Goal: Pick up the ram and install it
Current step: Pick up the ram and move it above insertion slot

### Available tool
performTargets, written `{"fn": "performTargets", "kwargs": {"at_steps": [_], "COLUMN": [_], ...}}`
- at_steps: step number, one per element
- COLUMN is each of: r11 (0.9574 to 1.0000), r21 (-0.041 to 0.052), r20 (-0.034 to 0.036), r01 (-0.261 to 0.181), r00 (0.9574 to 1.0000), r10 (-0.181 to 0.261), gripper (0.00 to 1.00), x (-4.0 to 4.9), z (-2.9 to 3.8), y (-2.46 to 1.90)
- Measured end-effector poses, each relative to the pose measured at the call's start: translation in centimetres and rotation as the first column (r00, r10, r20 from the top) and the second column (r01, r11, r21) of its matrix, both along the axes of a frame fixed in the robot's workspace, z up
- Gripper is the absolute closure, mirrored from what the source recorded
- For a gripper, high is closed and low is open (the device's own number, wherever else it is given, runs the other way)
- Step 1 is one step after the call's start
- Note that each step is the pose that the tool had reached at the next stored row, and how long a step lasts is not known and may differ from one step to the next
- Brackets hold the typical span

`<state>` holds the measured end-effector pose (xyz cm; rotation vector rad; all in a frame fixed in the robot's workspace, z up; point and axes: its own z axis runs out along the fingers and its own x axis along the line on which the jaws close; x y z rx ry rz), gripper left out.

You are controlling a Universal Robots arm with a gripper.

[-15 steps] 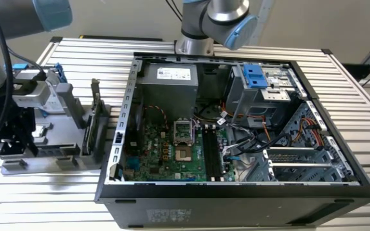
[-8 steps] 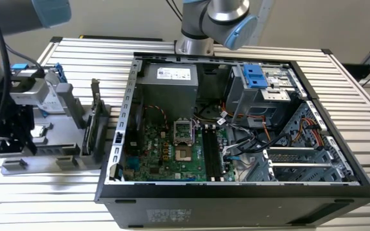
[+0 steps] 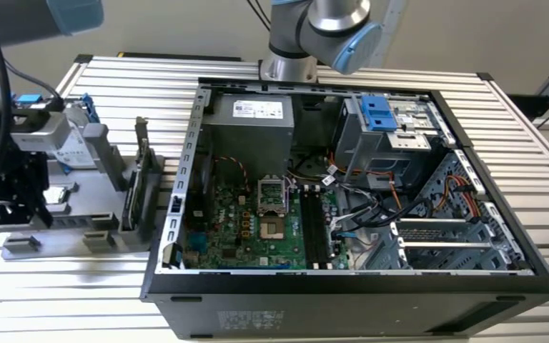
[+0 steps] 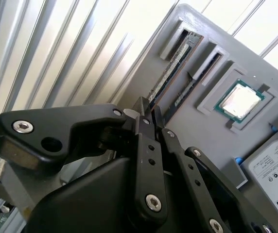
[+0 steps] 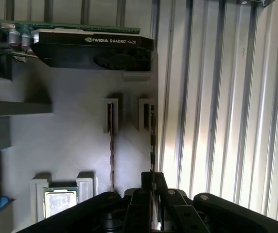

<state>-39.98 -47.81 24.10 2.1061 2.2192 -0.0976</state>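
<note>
At the exterior view's left the gripper (image 5: 153, 180) hangs low over the grey parts tray (image 3: 65, 237). In both wrist views its jaws look drawn in on the two faces of the ram (image 5: 151, 141), which stands on edge in the tray's outermost slot, hard by the tray's rim. The hold seems to be a thin pinch on a thin board. How far along the stick it sits is hidden by the gripper body, so I would judge an off-centre grip possible, and that would let the ram pivot or slip. A lift not square to the tray could wedge the stick against the slot's end posts and drag the tray with it. One slot further into the tray stands a second stick (image 5: 111, 145), near enough that a sideways drift might clip it. Beyond it in the tray lie the processor chip (image 5: 60, 201) and the graphics card (image 5: 93, 48), well clear of the jaws. Just beside the tray, toward the exterior view's right, stands the open computer case (image 3: 174, 214). Its wall on the tray's side rises between the tray and the black memory slots (image 3: 314, 221), where loose cables (image 3: 374, 211) lie close. A tilted ram could catch on either.
</note>
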Motion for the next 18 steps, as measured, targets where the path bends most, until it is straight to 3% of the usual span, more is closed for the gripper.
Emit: {"fn": "performTargets", "kwargs": {"at_steps": [2, 6, 8, 18], "r11": [1.0, 0.9997, 0.9995, 0.9992], "r21": [0.002, 0.0257, 0.0321, 0.0355], "r20": [0.0001, 0.0008, 0.0009, 0.001], "r01": [0.001, 0.002, 0.003, 0.019], "r00": [1.0, 1.0, 1.0, 0.9998], "r10": [-0.001, -0.002, -0.003, -0.019], "gripper": [1.0, 1.0, 1.0, 1.0], "x": [0.0, -0.01, -0.02, -0.03], "z": [0.11, 0.36, 0.59, 1.8], "y": [0.0, 0.0, 0.0, 0.0]}}
